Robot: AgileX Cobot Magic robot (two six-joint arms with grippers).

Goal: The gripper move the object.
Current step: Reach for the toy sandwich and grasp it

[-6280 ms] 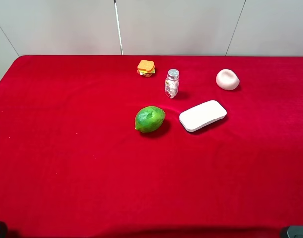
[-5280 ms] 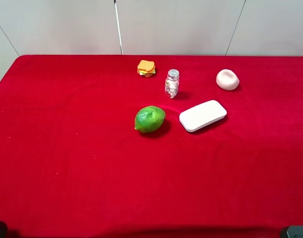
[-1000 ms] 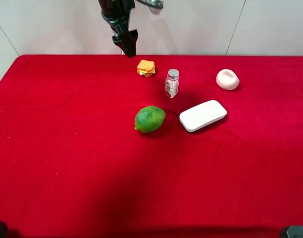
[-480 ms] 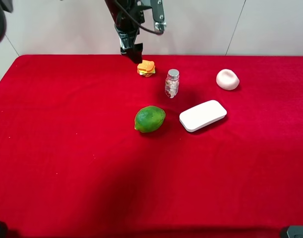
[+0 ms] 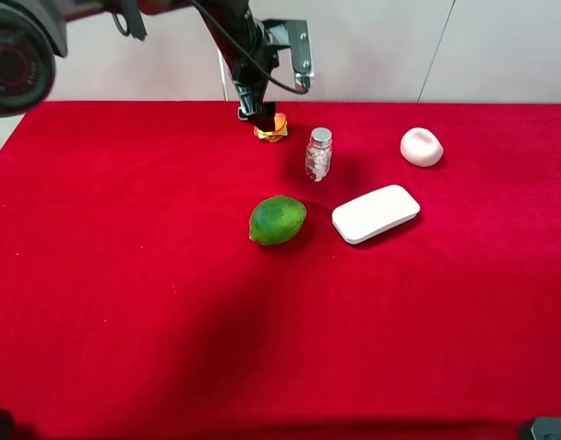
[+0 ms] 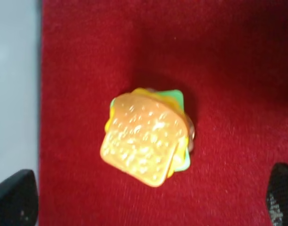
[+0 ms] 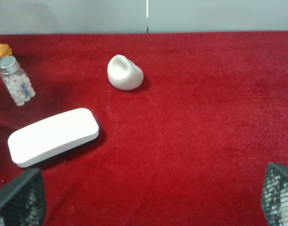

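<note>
The left gripper (image 5: 256, 112) hangs right over the sandwich (image 5: 275, 129), which sits at the far edge of the red cloth (image 5: 125, 275), close to the wall. In the left wrist view its fingers (image 6: 14, 200) stand wide apart and hold nothing. The sandwich lies below, about midway between the two tips and clear of both. Its square is turned a little askew to the line on which they close, so they would likely meet corners rather than flat sides. Just right of it stands the bottle (image 5: 318, 153); the lime (image 5: 277, 220) lies nearer the front, well apart. The right gripper (image 7: 148, 195) — likewise spread and empty — looks down on the block (image 7: 52, 135), away from the sandwich — the left arm is plainly the nearer.
</note>
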